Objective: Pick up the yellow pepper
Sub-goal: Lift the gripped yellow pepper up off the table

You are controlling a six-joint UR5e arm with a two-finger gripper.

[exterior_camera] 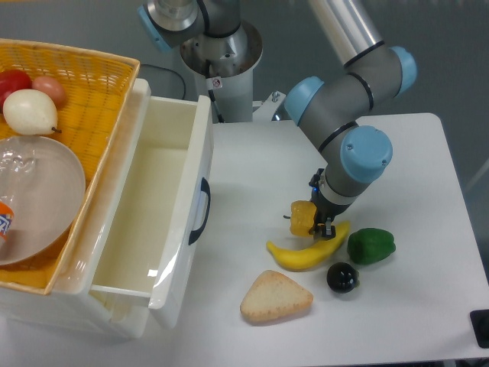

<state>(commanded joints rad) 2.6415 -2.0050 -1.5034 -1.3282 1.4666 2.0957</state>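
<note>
The yellow pepper (301,216) is small, lumpy and yellow-orange. It sits at the tips of my gripper (315,225), just above the left half of the banana. The gripper comes down from the upper right. Its dark fingers (327,226) are closed against the pepper's right side, and the other finger is hidden behind the pepper. The pepper seems held a little above the table.
A yellow banana (307,253) lies right below the pepper. A green pepper (371,245), a dark round fruit (342,277) and a bread slice (276,297) lie nearby. A white open drawer (200,200) and a wicker basket (92,80) with a plate and fruit stand on the left.
</note>
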